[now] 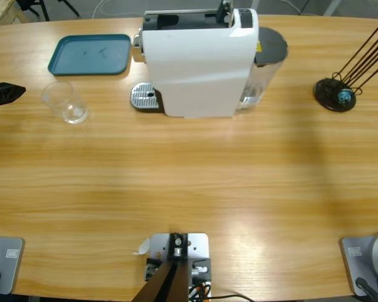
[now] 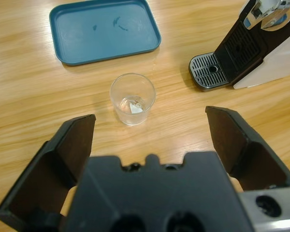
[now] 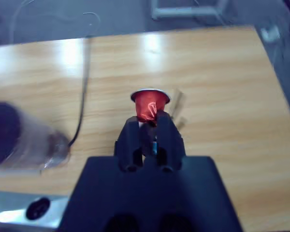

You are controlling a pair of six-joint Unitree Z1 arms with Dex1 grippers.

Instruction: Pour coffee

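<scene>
A clear glass tumbler (image 1: 65,102) stood upright on the table's left side, near the teal tray (image 1: 90,55), holding almost no visible coffee.

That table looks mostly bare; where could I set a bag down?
The middle of the near half of the wooden table is bare. The far edge is crowded: teal tray, clear glass tumbler, white coffee machine, and black wire stand at the far right.
</scene>
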